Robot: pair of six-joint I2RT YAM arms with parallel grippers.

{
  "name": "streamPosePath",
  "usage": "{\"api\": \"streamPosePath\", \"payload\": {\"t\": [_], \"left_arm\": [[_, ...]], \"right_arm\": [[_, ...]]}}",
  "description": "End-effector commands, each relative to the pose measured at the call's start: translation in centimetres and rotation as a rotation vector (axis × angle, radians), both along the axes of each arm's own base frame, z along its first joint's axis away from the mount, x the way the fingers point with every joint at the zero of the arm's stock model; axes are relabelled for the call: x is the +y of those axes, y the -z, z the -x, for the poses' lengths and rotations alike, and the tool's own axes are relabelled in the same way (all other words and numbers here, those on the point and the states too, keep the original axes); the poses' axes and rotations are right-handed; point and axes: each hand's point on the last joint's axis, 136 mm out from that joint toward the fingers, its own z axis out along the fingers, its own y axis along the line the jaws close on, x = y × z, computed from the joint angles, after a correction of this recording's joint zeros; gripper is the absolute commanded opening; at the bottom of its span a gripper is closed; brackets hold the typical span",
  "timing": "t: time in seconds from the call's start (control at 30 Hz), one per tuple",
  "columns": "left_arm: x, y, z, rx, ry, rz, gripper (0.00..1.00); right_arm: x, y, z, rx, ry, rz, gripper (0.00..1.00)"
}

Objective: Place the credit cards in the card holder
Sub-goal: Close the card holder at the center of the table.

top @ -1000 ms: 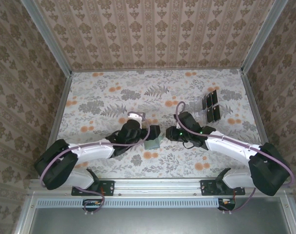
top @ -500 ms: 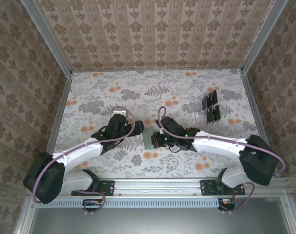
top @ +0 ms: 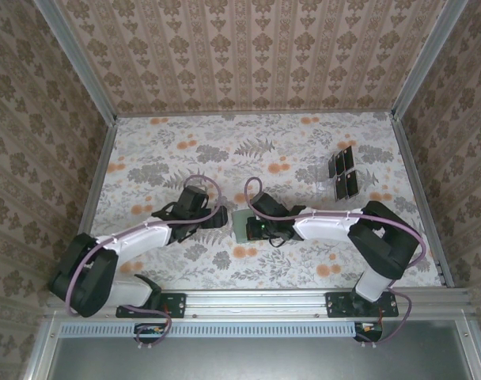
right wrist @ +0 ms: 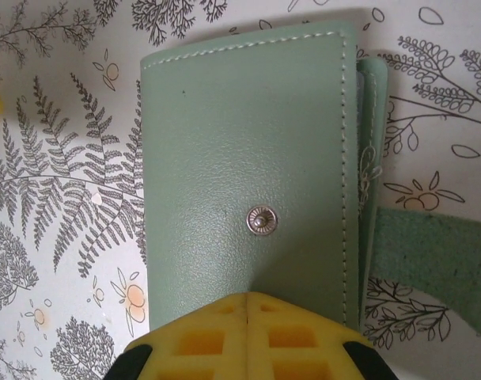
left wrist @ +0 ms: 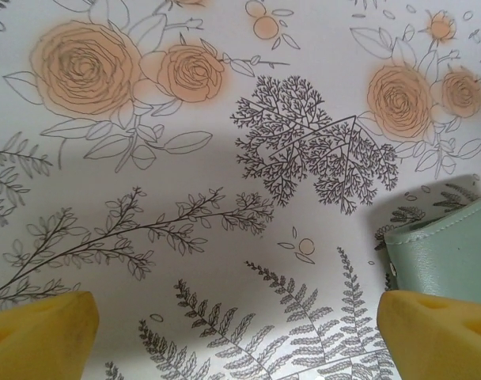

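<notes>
Stretching lengthwise from jaws: card holder (right wrist: pixel 248 158)

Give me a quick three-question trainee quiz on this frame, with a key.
1. True or false: the credit cards sit right beside the card holder.
2. The right gripper hangs over: A the card holder, B the credit cards, C neither.
3. Fill in: the left gripper has its jaws ___.
Key: 1 false; 2 A; 3 open.
</notes>
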Motion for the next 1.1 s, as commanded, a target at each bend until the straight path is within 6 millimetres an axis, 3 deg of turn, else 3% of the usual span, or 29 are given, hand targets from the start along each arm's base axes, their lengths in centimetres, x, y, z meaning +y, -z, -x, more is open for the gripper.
{"api": "streamPosePath", "payload": {"t": [0.0,0.57,0.9,1.07], "left_arm": [[-1.1,-0.6,-0.7,-0.014,0.064,0.009,1.0],[-4.9,-0.6,-1.4,-0.055,0.163,0.076,1.0],[-5.5,0.7,-1.5,-0.038,0.171,0.071,1.0],[-4.9,2.1,-1.3,-0.007,0.161,-0.008,1.0]], "right_arm": [[0.3,0.1,-0.7,-0.015,0.005,-0.015,0.0],[0.1,1.0,-0.7,0.004,0.018,-0.034,0.0],[0.1,1.3,-0.7,0.01,0.021,-0.04,0.0],[0.1,1.1,-0.7,0.011,0.019,-0.047,0.0]]}}
